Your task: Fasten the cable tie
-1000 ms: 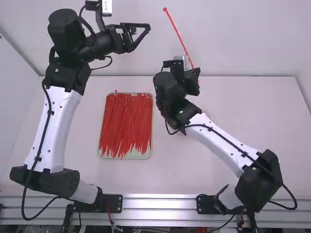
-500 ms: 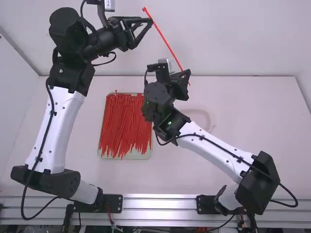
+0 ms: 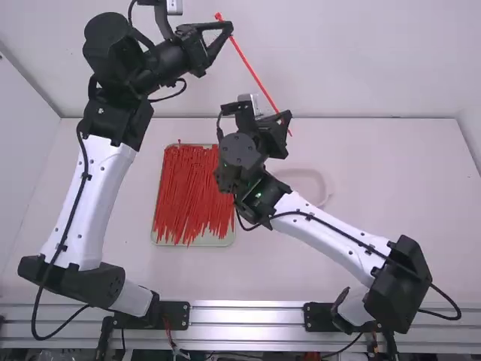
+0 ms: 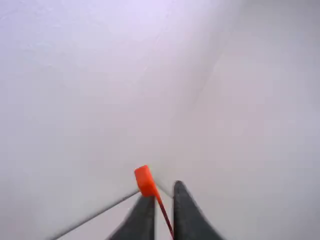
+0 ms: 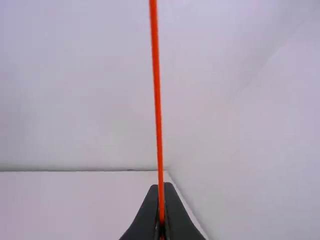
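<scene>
Right gripper (image 3: 281, 120) is clenching one tie (image 3: 252, 69) by its tail above the desk (image 3: 391, 165), the tie slanting toward 11 o'clock. Left gripper (image 3: 224, 30) is straddling the strap below the head (image 4: 144, 181), slightly parted. Nothing is looking looped yet; threading and tightening are remaining.

cable tie (image 3: 246, 64) aloft behind tray (image 3: 225, 242)

Cable tie (image 5: 156, 100) end poking just past the right tool (image 5: 161, 187).
</scene>
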You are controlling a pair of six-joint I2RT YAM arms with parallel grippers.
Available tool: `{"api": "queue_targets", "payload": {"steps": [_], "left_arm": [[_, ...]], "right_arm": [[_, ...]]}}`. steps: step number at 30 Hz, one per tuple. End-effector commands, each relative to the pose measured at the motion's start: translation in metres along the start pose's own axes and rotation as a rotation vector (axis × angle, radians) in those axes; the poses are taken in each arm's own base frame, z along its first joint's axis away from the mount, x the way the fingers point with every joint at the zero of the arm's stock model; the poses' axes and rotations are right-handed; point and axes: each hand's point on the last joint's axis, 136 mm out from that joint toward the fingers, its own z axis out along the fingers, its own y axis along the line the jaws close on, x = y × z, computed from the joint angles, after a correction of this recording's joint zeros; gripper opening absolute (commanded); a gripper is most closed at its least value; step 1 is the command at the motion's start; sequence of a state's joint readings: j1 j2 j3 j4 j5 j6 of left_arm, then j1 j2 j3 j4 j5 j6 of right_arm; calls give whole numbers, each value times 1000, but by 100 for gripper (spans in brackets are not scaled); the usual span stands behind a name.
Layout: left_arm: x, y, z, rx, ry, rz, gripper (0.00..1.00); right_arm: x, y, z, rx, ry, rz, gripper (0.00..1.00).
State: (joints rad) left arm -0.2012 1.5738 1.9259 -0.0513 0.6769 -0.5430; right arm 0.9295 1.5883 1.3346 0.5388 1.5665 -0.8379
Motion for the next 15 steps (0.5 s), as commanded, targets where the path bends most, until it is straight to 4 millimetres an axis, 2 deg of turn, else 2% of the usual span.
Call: {"api": "queue_targets", "payload": {"steps": [1,6,8,12,14,15], "left_arm": [[-4,-4,-1,-2,-14,-6,2],[-5,-2,-2,-7,-16,6,2],[-4,-2,-1,-8,-14,8,2],[-4,0,-3,-12,-13,22,2],[-4,0,-3,-11,-12,50,2],[-5,2,-4,-17,-13,76,2]], "right_arm": [[1,-5,0,10,11,18,0],[1,-5,0,10,11,23,0],[0,-4,-1,8,9,52,6],[-4,0,-11,-22,-15,71,5],[-6,3,-16,-36,-26,71,13],[-7,4,-20,-46,-33,71,27]]}}
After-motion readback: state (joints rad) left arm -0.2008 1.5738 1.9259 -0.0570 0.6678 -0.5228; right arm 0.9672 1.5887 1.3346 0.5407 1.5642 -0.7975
